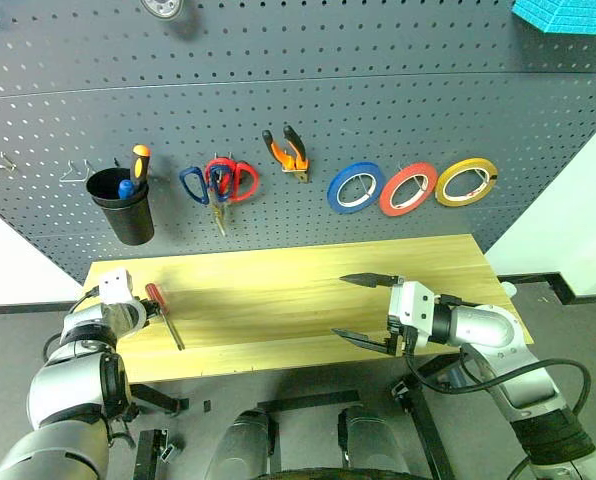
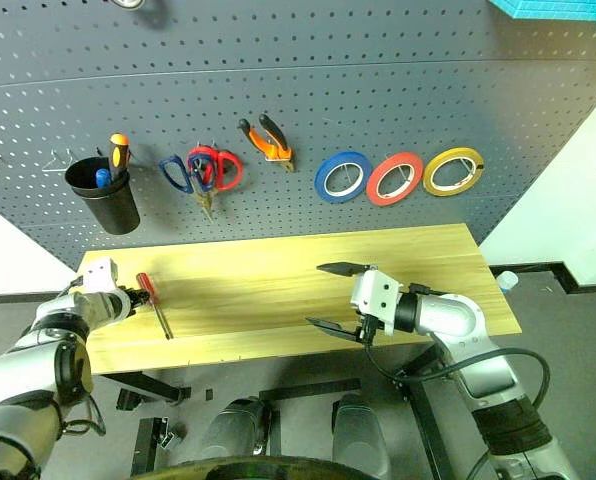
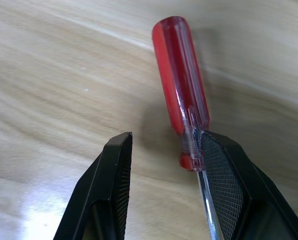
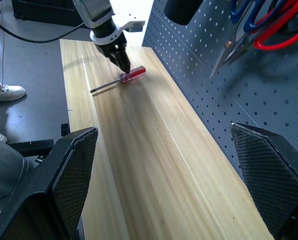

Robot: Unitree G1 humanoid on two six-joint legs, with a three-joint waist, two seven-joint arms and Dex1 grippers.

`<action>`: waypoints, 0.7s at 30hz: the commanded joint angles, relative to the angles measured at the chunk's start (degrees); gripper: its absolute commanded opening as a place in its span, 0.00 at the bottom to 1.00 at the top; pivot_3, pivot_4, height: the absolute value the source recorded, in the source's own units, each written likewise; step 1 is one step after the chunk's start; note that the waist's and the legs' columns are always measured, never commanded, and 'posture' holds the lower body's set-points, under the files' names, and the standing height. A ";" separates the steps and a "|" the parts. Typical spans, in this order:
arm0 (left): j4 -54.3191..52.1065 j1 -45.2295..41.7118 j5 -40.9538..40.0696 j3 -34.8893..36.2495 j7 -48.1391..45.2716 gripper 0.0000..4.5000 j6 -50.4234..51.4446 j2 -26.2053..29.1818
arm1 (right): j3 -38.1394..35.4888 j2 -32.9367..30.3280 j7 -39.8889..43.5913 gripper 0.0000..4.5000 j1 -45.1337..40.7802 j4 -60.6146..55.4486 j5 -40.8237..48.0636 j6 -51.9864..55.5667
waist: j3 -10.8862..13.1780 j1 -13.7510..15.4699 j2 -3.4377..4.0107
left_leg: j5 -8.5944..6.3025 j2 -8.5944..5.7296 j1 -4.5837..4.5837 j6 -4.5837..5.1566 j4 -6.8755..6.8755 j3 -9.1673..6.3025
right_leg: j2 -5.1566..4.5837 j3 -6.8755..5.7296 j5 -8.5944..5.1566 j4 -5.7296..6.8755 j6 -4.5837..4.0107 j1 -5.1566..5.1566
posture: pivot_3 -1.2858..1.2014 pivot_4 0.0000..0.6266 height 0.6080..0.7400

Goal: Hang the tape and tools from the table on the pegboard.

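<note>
Red, clear-plastic-handled slim screwdriver point(image 3: 181, 85) lies flat near the left end of the light wood-grain worktop point(image 1: 308, 290), alone there. Left gripper point(image 3: 164, 150) sits low over its collar, fingers partly apart, one pad point(image 3: 221, 185) touching the shaft, nothing clamped. Pick-up step, by the look of it: next needs centring astride the handle, closing, then a lift toward the dark grey perforated pegboard point(image 1: 378, 90). Right gripper point(image 1: 370, 310) hangs wide open, empty, above the worktop. Hard to tell which hook stands free; shaft tip cut off in the wrist view.
</note>
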 commanded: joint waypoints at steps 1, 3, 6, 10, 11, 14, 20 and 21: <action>0.48 -1.58 -0.72 0.82 0.87 0.50 0.04 -1.00 | -0.36 0.13 0.05 0.99 -0.63 -0.41 0.51 -0.96 | 0.00 -0.04 -0.01 | 0.00 0.00 -0.01 0.00 0.00 0.00 | 0.00 0.00 0.00 -0.01 0.00 0.00 | 0.48 0.15 1.00; 0.53 -2.06 -0.79 0.89 1.16 0.50 -0.16 -1.53 | -0.63 -0.11 -0.11 0.99 0.07 -0.62 0.40 -1.16 | 0.01 -0.14 -0.03 | 0.00 0.00 -0.04 0.00 -0.01 0.00 | 0.00 -0.01 0.00 -0.07 0.01 -0.01 | 0.48 0.15 1.00; 0.51 -2.17 -1.10 1.14 0.97 0.58 -0.29 -1.79 | -0.83 -0.31 -0.32 0.99 0.75 -0.96 0.28 -1.24 | 0.04 -0.35 -0.07 | -0.01 0.00 -0.08 0.00 -0.06 0.00 | 0.00 0.00 -0.01 -0.08 0.02 -0.08 | 0.48 0.15 1.00; 0.48 -2.25 -1.01 0.86 1.37 0.86 0.25 -2.01 | -1.13 -0.45 -0.60 0.99 1.42 -1.31 0.30 -1.11 | 0.05 -0.36 -0.08 | 0.00 0.00 -0.07 0.00 -0.09 0.02 | 0.00 0.00 -0.01 -0.07 0.03 -0.09 | 0.48 0.16 1.00; 0.51 -2.26 -0.77 0.62 1.56 0.93 0.27 -2.08 | -1.12 -0.44 -0.64 0.99 1.56 -1.31 0.28 -1.14 | 0.05 -0.34 -0.08 | -0.01 0.00 -0.07 0.00 -0.08 0.02 | 0.00 0.00 -0.01 -0.08 0.03 -0.08 | 0.48 0.16 1.00; 0.77 -2.33 -0.53 0.49 2.23 0.99 -0.22 -2.36 | -0.92 -0.33 -0.72 0.99 1.76 -1.24 0.24 -1.20 | 0.05 -0.26 -0.08 | -0.01 0.00 -0.07 -0.01 -0.08 0.01 | 0.00 0.00 -0.01 -0.07 0.03 -0.08 | 0.48 0.16 1.00; 1.11 -2.82 -0.52 0.64 3.08 0.99 -1.13 -2.56 | -1.08 -0.76 -0.77 0.99 2.86 -2.79 0.75 -0.49 | 0.13 -0.25 -0.16 | -0.01 0.00 -0.07 -0.01 -0.08 0.01 | 0.00 -0.01 -0.02 -0.08 0.03 -0.08 | 0.48 0.20 1.00; 1.19 -2.81 -0.49 0.66 3.19 0.99 -1.26 -2.52 | -1.28 -1.05 -0.71 0.99 3.50 -3.36 0.99 -0.24 | 0.20 -0.25 -0.21 | -0.01 0.00 -0.07 -0.01 -0.09 0.01 | 0.00 -0.01 -0.02 -0.08 0.03 -0.08 | 0.48 0.21 1.00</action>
